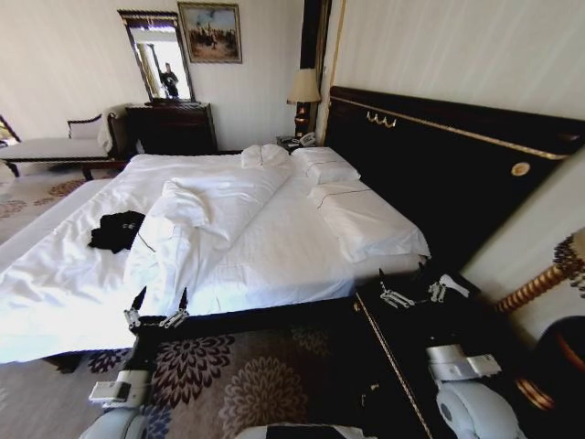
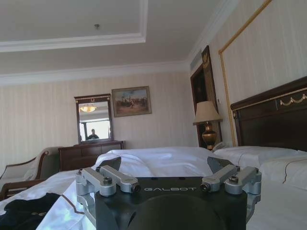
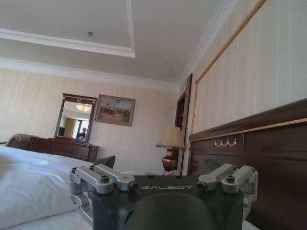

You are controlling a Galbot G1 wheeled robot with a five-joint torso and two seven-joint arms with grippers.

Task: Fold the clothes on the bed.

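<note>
I see the black T-shirt (image 1: 116,230) crumpled on the bed's (image 1: 274,256) white duvet (image 1: 196,233), toward my left side. Left end effector (image 1: 158,303) hangs released at the near bed edge; right end effector (image 1: 413,285) released over the dark nightstand (image 1: 402,334).

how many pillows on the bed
2 that I can make out: one at the headboard's far end and a large one nearer the robot. The rumpled duvet may hide more.
</note>
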